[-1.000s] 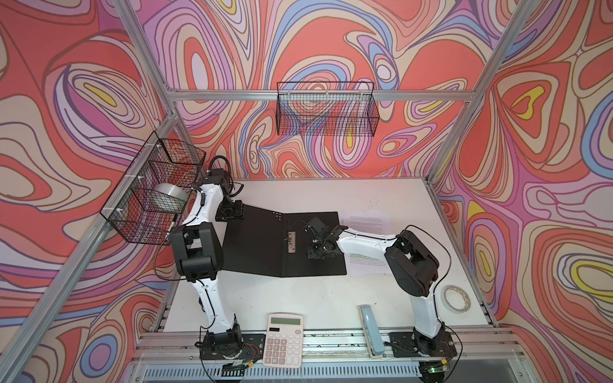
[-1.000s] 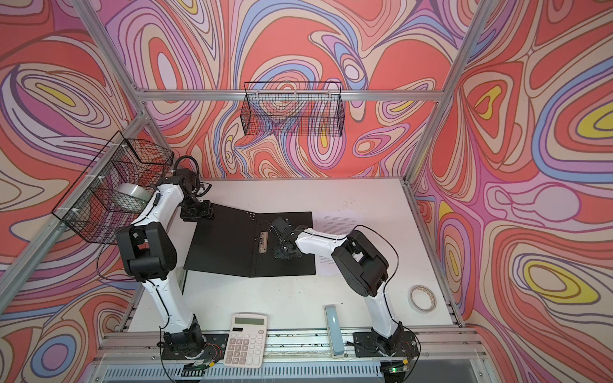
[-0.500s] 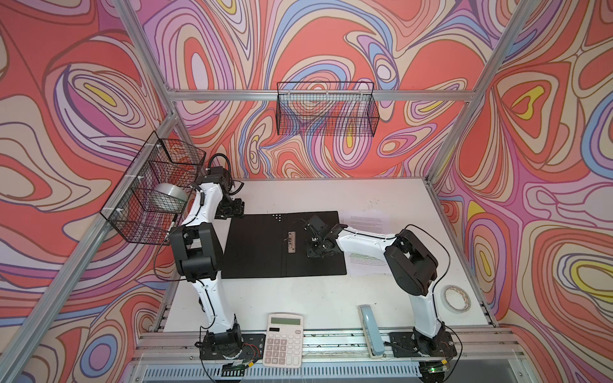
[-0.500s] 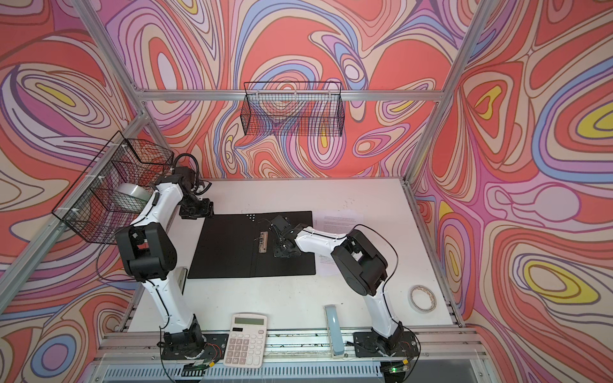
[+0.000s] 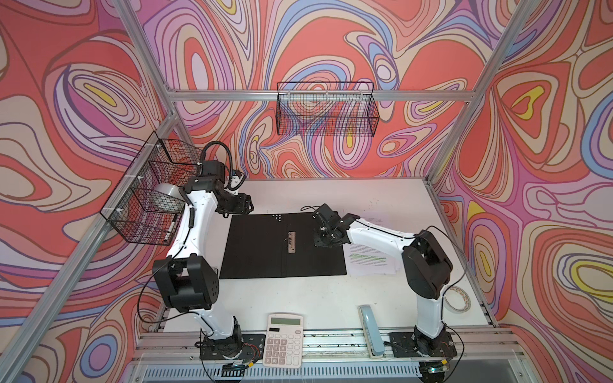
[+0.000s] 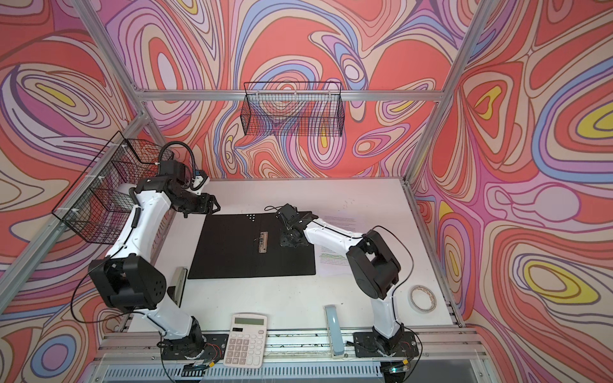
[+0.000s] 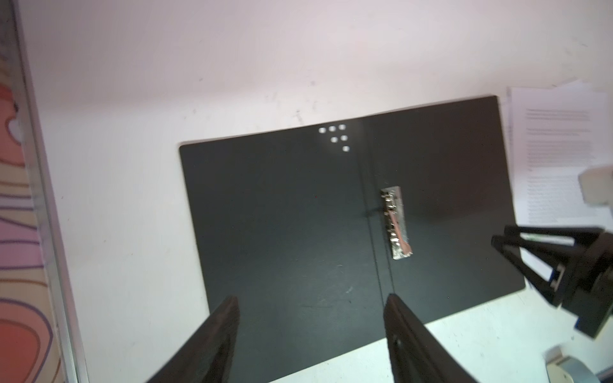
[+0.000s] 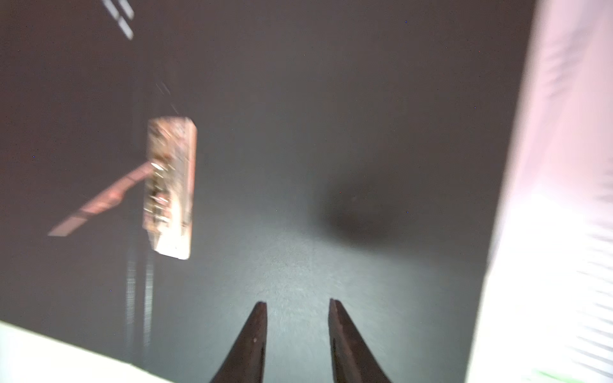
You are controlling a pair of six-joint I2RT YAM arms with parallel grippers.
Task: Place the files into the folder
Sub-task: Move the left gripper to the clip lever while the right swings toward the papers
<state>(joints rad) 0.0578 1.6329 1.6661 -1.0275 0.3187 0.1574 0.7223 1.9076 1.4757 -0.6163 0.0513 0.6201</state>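
The folder (image 5: 265, 252) (image 6: 232, 252) lies open and flat on the white table, black inside up, with its metal clip (image 5: 291, 242) (image 7: 395, 222) (image 8: 170, 189) on the spine. The files (image 5: 368, 262) (image 6: 331, 262) (image 7: 557, 139), white printed sheets with green lines, lie just right of the folder, partly under the right arm. My left gripper (image 5: 247, 207) (image 6: 214, 207) (image 7: 310, 298) hovers open at the folder's back left corner, holding nothing. My right gripper (image 5: 326, 240) (image 6: 292, 242) (image 8: 298, 301) is low over the folder's right half beside the clip, its jaws a little apart and empty.
A white calculator (image 5: 283, 340) and a pale blue stapler (image 5: 371, 331) sit at the front edge. A tape roll (image 5: 457, 298) lies front right. Wire baskets hang on the left wall (image 5: 149, 195) and the back wall (image 5: 326, 109).
The folder's left cover, tilted up a second ago, now lies flat. The left gripper has drawn back from it. The right gripper's jaws have parted slightly.
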